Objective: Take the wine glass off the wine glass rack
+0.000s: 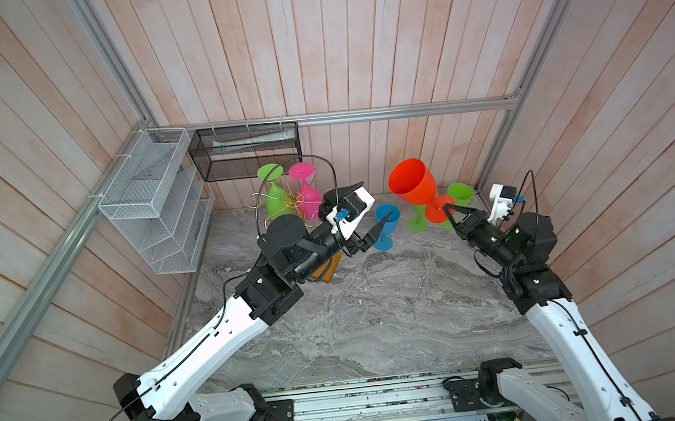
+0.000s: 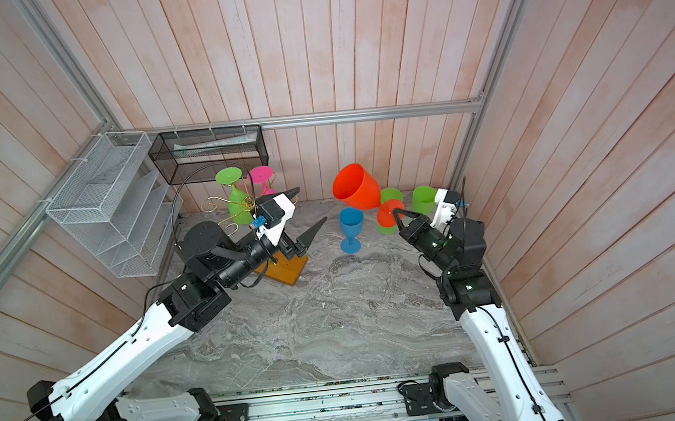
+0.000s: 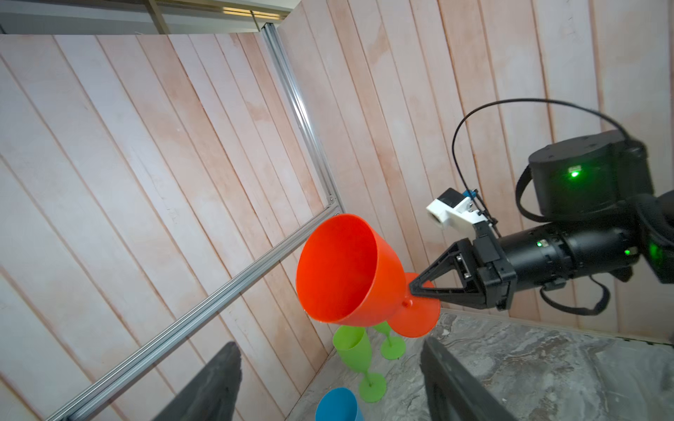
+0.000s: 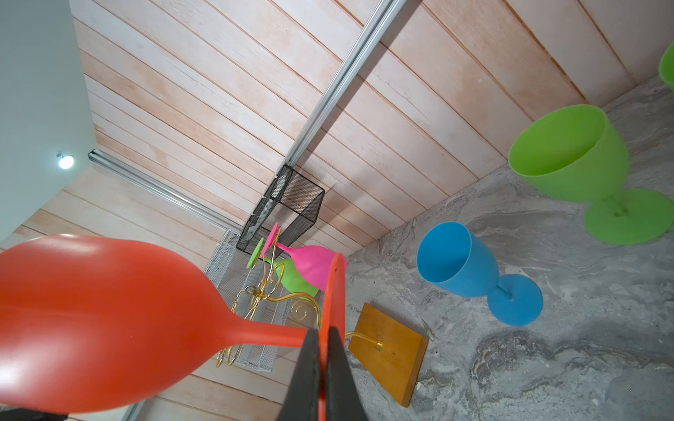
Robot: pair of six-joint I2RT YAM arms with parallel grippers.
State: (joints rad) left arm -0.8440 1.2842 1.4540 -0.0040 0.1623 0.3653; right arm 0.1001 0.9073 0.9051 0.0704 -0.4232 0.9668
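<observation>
Two robot arms reach over a grey marble surface (image 1: 377,299). The right gripper (image 1: 446,208) holds a tilted orange-red plastic wine glass (image 1: 412,182) aloft, jaws clamped on its foot, well apart from the gold wire wine glass rack (image 4: 388,351). The left gripper (image 1: 374,200) hangs near the rack, jaws apart.

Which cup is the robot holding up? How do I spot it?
Find the back wall, then the right side of the marble table, where the right gripper pinches a round foot. That is the orange-red wine glass: the only one that colour, tilted in the air while the blue glass and green glass nearby stand upright.
</observation>
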